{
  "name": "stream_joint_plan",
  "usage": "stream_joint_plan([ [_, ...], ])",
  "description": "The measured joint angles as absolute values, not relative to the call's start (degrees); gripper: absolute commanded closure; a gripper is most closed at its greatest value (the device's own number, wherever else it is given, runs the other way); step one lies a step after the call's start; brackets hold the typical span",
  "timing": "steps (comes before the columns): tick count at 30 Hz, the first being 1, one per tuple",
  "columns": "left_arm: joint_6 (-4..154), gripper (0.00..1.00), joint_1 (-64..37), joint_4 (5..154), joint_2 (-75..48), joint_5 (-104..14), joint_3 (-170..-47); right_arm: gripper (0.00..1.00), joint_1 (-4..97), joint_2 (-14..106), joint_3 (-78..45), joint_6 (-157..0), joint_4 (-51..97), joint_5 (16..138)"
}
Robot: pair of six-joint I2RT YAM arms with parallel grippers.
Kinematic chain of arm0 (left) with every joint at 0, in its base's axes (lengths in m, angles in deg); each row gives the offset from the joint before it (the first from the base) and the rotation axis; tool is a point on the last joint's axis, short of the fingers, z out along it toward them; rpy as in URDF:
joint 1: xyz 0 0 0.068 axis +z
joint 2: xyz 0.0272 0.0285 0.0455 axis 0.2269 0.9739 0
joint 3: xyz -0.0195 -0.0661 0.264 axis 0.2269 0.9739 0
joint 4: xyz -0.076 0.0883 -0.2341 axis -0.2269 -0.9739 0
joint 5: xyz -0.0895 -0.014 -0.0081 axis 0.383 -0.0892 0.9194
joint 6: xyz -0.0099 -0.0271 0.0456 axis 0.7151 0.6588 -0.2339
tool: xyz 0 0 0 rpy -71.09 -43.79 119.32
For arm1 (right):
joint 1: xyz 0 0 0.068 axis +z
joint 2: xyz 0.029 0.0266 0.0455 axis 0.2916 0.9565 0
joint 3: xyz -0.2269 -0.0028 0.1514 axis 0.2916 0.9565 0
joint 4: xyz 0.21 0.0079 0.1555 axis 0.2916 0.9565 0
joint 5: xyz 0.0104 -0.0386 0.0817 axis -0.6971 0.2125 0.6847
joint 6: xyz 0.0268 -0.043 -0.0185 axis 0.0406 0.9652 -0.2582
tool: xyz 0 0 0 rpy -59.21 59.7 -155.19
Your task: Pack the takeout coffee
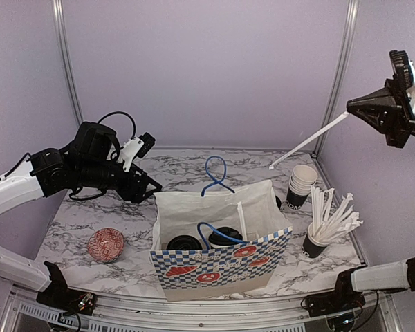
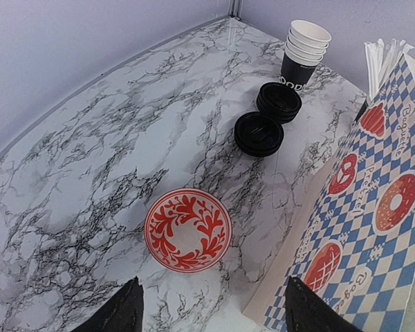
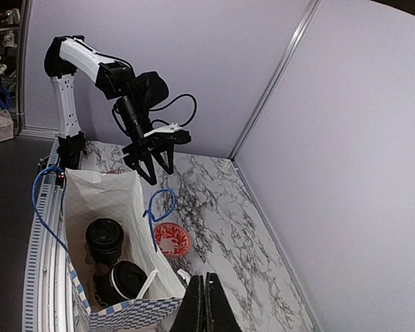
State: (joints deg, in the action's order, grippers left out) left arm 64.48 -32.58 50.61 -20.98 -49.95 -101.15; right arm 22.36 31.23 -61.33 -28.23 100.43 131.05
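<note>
Two takeout coffees with black lids stand inside the open checkered paper bag (image 1: 214,266), one on the left (image 1: 183,243) and one on the right (image 1: 226,237). They also show in the right wrist view (image 3: 104,235) (image 3: 128,280). A white straw (image 1: 242,220) leans inside the bag. My right gripper (image 1: 348,109) is high at the right, shut on a long white straw (image 1: 308,140) that slants down toward the bag; its fingers (image 3: 205,280) are pressed together. My left gripper (image 1: 146,191) hovers open and empty behind the bag's left side (image 2: 211,294).
A red patterned bowl (image 2: 187,229) sits behind the bag and another (image 1: 105,245) lies left of it. Two stacks of black lids (image 2: 259,133) (image 2: 279,102), a stack of empty cups (image 1: 301,183) and a cup of straws (image 1: 317,242) stand at the right.
</note>
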Motion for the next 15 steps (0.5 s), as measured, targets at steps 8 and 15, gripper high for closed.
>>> stream_joint_plan([
  [8, 64.48, 0.29, -32.18, 50.61, -20.96, -50.03, -101.15, 1.0, 27.67, 31.54, -49.77, -26.26, 100.56, 133.23],
  [15, 64.5, 0.29, -31.75, 50.61, -20.92, -50.82, -101.15, 1.0, 34.03, 34.58, -42.79, -25.43, 100.6, 132.8],
])
